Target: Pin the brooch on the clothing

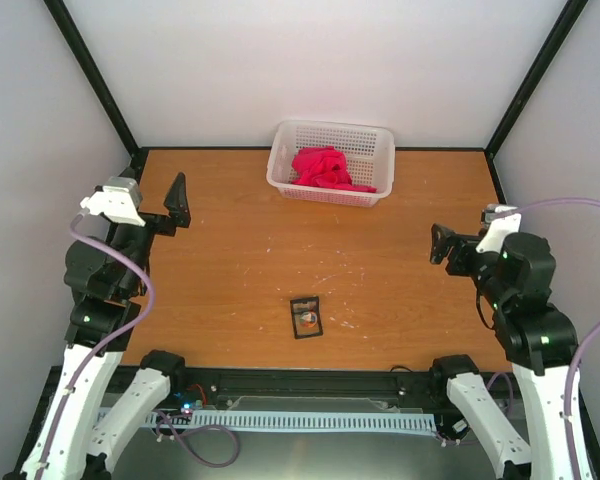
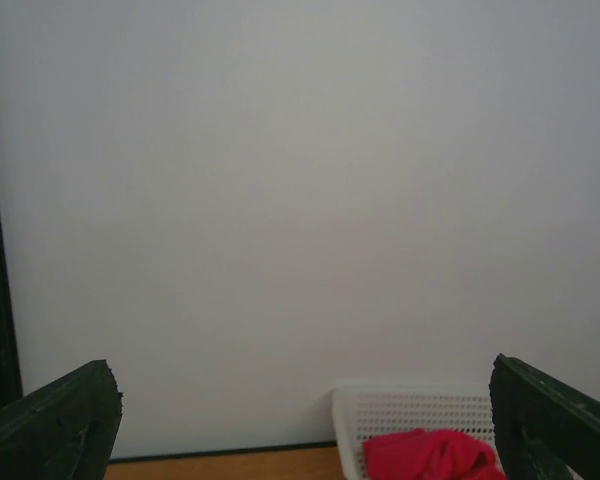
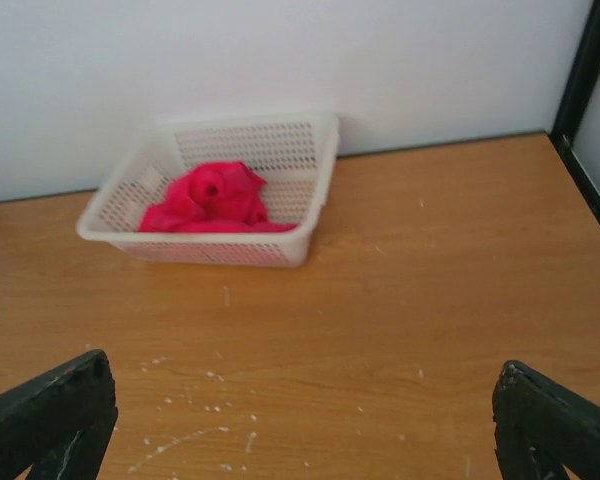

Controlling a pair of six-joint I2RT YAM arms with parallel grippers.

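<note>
The crimson-red T-shirt lies crumpled in a white perforated basket at the back of the table; it also shows in the right wrist view and at the bottom of the left wrist view. The tiny round brooch, pale with an orange-brown touch, sits inside a small black rectangular case near the front middle. My left gripper is raised at the left, open and empty. My right gripper is raised at the right, open and empty. Both are far from the brooch.
The wooden table carries small white scuffs around the middle. White walls and black frame posts enclose the back and sides. The basket stands against the back wall, right of centre.
</note>
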